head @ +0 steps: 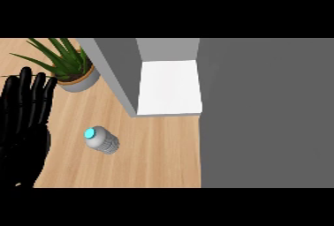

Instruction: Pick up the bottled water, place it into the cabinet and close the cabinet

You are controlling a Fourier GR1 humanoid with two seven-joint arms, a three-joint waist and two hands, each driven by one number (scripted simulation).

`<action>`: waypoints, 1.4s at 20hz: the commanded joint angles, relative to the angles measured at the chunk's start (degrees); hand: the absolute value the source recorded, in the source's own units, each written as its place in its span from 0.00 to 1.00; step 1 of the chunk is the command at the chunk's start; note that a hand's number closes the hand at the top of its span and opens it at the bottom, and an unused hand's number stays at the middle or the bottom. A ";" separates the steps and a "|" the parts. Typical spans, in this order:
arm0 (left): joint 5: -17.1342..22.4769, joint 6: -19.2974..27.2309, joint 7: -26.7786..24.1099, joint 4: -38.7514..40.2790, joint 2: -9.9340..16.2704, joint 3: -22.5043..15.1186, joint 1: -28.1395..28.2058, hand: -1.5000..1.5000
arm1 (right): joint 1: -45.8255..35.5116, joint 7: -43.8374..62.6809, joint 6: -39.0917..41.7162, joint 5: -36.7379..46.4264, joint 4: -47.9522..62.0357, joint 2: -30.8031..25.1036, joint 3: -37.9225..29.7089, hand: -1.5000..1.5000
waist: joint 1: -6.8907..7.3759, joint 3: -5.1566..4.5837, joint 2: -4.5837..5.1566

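Cabinet (261, 114) is filling the right side, its white shelf (169, 87) showing beside the door (117, 75). Left hand (26, 119) is resting at the left edge, fingers spread. Plant (68, 66) is sitting behind. Bottle (102, 140) is standing on the counter (150, 154), between hand and cabinet.

Even, bright light; cabinet (168, 86) interior white, no glare.

light wooden counter (150, 154), a potted plant (68, 66) at its far left, grey cabinet door on the right.
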 commanded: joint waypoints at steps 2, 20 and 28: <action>8.04 -8.67 -4.21 0.65 3.28 2.12 4.27 0.00 | 6.81 -0.82 -0.08 1.74 -5.95 2.52 3.68 0.00 | 1.50 -0.26 0.57; 48.97 -22.97 19.47 -1.69 18.24 18.65 10.93 0.00 | 14.27 14.72 3.08 0.13 -23.32 3.42 17.05 0.00 | 1.79 -0.23 0.58; 47.02 -21.99 23.96 -5.04 16.53 18.42 11.42 0.00 | 9.22 21.71 1.81 1.48 -25.07 3.65 18.79 0.00 | 1.88 -0.23 0.63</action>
